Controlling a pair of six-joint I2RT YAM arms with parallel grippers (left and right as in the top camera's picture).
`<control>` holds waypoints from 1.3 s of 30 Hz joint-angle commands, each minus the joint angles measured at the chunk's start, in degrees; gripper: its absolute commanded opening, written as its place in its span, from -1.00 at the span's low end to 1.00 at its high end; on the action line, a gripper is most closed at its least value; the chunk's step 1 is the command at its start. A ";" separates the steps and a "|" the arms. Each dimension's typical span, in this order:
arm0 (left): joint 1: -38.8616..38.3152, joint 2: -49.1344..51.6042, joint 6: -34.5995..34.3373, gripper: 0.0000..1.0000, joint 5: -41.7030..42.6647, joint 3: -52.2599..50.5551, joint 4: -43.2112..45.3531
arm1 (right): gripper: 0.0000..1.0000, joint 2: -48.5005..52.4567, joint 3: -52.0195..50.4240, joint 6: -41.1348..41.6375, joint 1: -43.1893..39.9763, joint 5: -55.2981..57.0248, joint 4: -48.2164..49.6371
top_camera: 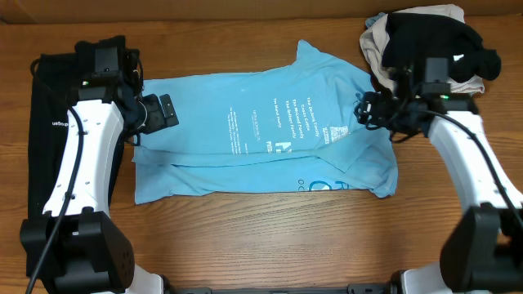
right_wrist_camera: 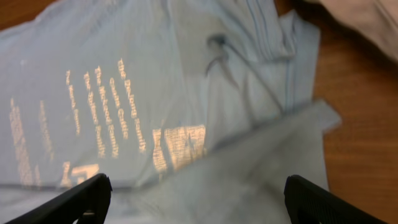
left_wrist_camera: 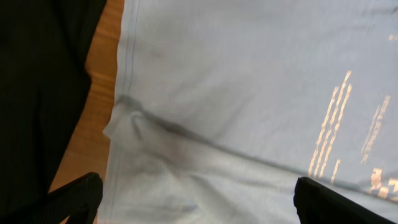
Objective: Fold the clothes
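A light blue T-shirt (top_camera: 261, 135) with white lettering lies partly folded on the brown wooden desk (top_camera: 270, 237). A long black garment (top_camera: 38, 147) lies along the desk's left edge.

This reads as a robotics lab bench, not a home. Two white-and-black robot arms, the left arm (top_camera: 96, 155) and the right arm (top_camera: 478, 159), rise from black bases at the near edge of a plain wooden table (top_camera: 261, 237), with black cables (top_camera: 78, 159) trailing along their links. The laundry lies like test material: a light blue T-shirt (top_camera: 261, 131) spread flat, a black garment (top_camera: 45, 147) along the left edge, and a heap of beige and black clothes (top_camera: 425, 37) in the far right corner. The room beyond the tabletop is out of view.
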 commanded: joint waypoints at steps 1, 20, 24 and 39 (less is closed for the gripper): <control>-0.39 0.31 1.27 0.99 1.11 -1.27 2.60 | 0.85 5.92 -0.94 -0.46 1.33 3.13 7.13; -0.37 0.31 1.33 0.99 -1.46 -1.33 3.85 | 0.82 16.13 -1.81 7.98 1.44 10.19 0.61; -0.37 0.31 1.44 1.00 -3.56 -1.33 3.39 | 0.82 16.13 -1.92 11.69 1.44 11.30 -6.97; -0.26 0.31 6.01 1.00 -9.84 -1.33 1.70 | 0.90 12.76 -8.85 15.28 -0.72 12.74 -13.35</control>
